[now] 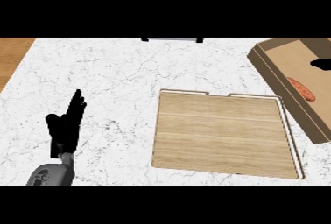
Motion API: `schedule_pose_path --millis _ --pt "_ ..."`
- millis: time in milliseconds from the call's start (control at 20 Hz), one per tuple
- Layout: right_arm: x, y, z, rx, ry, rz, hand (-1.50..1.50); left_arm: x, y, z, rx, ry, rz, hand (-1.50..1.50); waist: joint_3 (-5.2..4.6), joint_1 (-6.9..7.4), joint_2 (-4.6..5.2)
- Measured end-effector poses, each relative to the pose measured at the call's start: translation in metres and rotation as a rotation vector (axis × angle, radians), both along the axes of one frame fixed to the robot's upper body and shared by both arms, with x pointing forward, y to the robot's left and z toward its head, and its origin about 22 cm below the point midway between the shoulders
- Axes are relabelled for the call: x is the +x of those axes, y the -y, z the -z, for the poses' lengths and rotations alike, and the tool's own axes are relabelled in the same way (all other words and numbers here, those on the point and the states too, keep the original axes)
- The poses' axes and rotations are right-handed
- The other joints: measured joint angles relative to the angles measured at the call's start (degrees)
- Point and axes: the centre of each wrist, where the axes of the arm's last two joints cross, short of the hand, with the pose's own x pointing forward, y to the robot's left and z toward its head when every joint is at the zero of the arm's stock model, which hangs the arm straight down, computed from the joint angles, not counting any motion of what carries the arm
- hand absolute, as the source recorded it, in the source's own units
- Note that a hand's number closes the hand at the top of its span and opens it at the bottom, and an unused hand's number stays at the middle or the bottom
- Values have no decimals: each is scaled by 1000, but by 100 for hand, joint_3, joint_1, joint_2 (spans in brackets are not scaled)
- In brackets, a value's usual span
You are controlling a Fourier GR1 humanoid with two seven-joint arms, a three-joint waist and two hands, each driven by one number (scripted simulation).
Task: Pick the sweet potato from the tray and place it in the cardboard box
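Orange sweet potato (301,89) is lying inside cardboard box (285,81), far right | right hand (321,64) is showing above it, fingers unclear | left hand (67,122) is resting straight-fingered, near left | wooden tray (223,133) is sitting on counter (116,74).

No writing, label, brand, number or sign can be read anywhere: the cardboard box (284,65) at two o'clock, the wooden tray (223,133) at centre and the marble counter (116,70) all show plain surfaces.

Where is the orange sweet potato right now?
In the head view, the orange sweet potato lies inside the brown cardboard box at the right edge, just right of the wooden tray.
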Motion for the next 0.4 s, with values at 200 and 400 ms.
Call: schedule_pose_path --millis 200,400 --pt "-3 5 -2 84 181 -58 -150 -1 -2 1 -3 -4 -7 0 3 -33 -19" --pt "-10 16 0 182 340 -71 -150 -3 -4 4 5 -9 -18 0 -7 -109 -54"
